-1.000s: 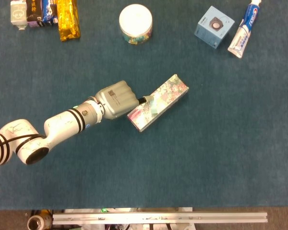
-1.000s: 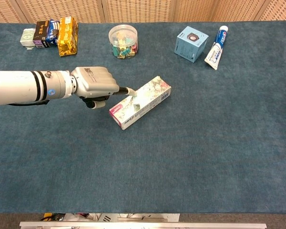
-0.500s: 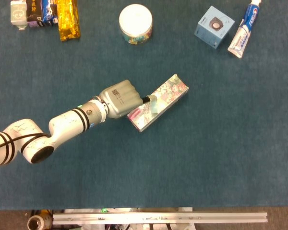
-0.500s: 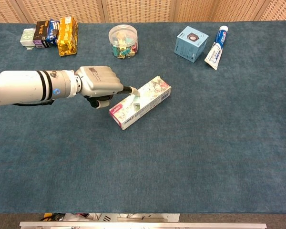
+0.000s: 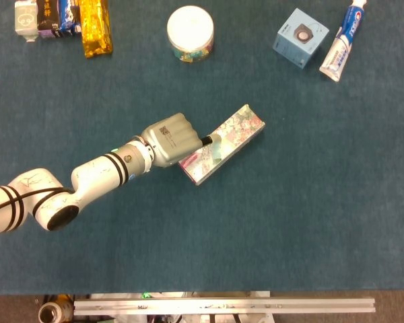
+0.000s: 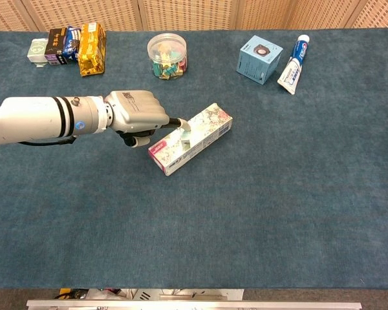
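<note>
A long floral-printed box (image 5: 222, 143) (image 6: 191, 137) lies flat and slanted on the blue cloth near the middle. My left hand (image 5: 171, 139) (image 6: 137, 114) is at the box's left long side, seen from the back. One fingertip (image 5: 215, 140) (image 6: 185, 131) reaches over the edge and rests on the box's top. The thumb (image 6: 138, 139) hangs beside the box's near-left end, apart from it. The box is not lifted. My right hand shows in neither view.
Along the far edge stand a round jar with a white lid (image 5: 190, 33) (image 6: 167, 55), a light-blue box (image 5: 300, 38) (image 6: 259, 59), a toothpaste tube (image 5: 343, 42) (image 6: 293, 56), and several small packets at the far left, one gold (image 5: 95, 27) (image 6: 91, 39).
My left hand and forearm have shifted a little to the right, bringing the fingertip further onto the box's top. The box has not moved.
</note>
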Robot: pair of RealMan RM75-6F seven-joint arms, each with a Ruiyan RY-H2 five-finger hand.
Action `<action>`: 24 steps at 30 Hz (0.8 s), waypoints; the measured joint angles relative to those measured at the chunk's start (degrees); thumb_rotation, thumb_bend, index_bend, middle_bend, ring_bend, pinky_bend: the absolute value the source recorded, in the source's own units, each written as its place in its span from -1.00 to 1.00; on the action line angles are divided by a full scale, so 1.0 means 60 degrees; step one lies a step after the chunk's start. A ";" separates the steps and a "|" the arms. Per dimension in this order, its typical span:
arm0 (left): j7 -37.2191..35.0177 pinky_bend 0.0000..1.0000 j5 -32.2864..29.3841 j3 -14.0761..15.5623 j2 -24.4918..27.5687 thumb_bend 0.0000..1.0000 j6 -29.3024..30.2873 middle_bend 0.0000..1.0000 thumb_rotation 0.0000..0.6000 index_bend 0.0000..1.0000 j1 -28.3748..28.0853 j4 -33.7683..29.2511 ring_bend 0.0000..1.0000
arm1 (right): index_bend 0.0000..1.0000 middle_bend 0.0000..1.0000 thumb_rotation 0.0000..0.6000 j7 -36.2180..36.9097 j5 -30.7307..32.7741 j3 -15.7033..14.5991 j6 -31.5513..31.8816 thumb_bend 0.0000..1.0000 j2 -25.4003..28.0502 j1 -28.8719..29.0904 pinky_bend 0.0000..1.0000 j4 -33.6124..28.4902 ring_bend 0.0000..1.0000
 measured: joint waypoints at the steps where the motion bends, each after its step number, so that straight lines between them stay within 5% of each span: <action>1: 0.0013 1.00 -0.0009 0.0002 0.0024 0.11 0.0024 0.72 1.00 -0.88 0.0001 -0.0026 0.95 | 0.06 0.46 1.00 0.0003 0.0003 0.0000 -0.0005 -0.30 0.0007 -0.0003 0.66 -0.0008 0.71; 24: 0.0310 1.00 -0.0291 0.0178 0.0291 0.11 0.0249 0.72 1.00 -0.88 0.0013 -0.0314 0.95 | 0.06 0.46 1.00 -0.0036 -0.0114 0.0021 0.0184 -0.30 0.0164 -0.0120 0.66 -0.0274 0.72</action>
